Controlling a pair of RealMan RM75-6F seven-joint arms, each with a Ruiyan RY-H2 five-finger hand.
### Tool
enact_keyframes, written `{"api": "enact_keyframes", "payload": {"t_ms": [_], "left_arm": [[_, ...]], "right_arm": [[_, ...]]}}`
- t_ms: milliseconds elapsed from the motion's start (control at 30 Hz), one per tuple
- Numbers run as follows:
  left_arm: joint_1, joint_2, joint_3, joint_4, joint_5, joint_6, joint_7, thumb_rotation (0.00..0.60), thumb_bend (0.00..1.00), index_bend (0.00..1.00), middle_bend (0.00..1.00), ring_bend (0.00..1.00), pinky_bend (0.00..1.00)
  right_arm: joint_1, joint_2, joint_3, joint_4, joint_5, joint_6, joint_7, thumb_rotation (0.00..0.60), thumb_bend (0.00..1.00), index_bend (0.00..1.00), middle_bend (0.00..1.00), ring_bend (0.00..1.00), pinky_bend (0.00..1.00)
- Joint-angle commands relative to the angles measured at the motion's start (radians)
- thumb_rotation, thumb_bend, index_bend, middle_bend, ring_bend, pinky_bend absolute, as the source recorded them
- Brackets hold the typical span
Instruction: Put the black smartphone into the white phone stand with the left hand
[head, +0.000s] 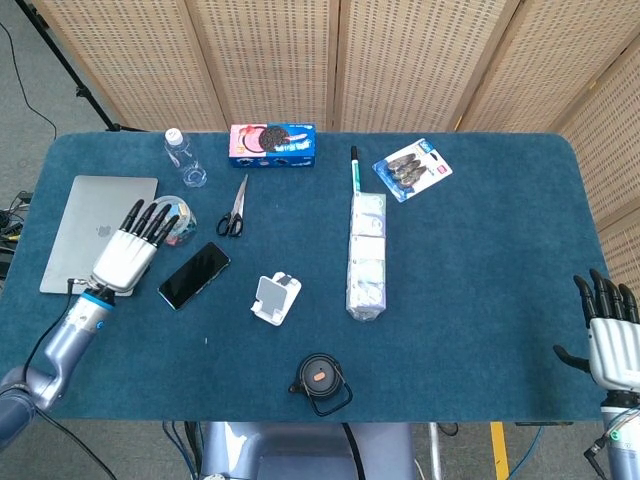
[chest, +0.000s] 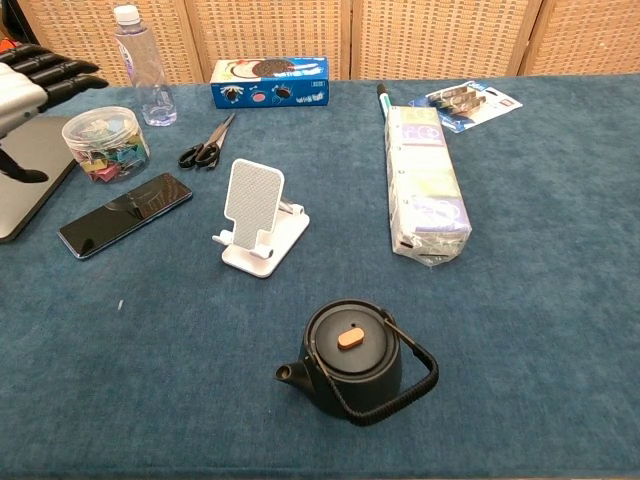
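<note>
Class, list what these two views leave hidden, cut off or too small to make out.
- Laptop: chest view, cut by the left edge and partly behind the left hand.
- Right hand: head view only, at the frame corner.
- Clips in the jar: too small to count.
- Biscuit box lettering: too small.

A black teapot (chest: 353, 362) sits at six o'clock on the blue table (head: 480, 270). A long wrapped pack (head: 366, 256) lies centre, with scissors (head: 234, 208) and a cookie box (head: 273, 145) toward eleven. A laptop (head: 93, 225), a clip jar (chest: 104, 142) and a water bottle (head: 184, 158) sit at ten.
</note>
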Motion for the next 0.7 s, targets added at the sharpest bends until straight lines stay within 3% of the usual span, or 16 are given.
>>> {"api": "enact_keyframes", "payload": {"t_ms": [33, 700], "left_arm": [[-0.039, -0.067, 0.016, 0.081, 0.007, -0.008, -0.024, 0.6, 0.0, 0.0, 0.0, 0.0, 0.0], [-0.067, -0.199, 0.086, 0.28, -0.008, -0.054, -0.052, 0.6, 0.0, 0.0, 0.0, 0.0, 0.0]], "right_arm": [[0.004, -0.003, 0.002, 0.006, 0.01, -0.01, 0.0, 0.6, 0.0, 0.0, 0.0, 0.0, 0.0], [0.012, 0.003, 0.008, 0.01, 0.038, -0.038, 0.032, 0.6, 0.0, 0.0, 0.0, 0.0, 0.0]]}}
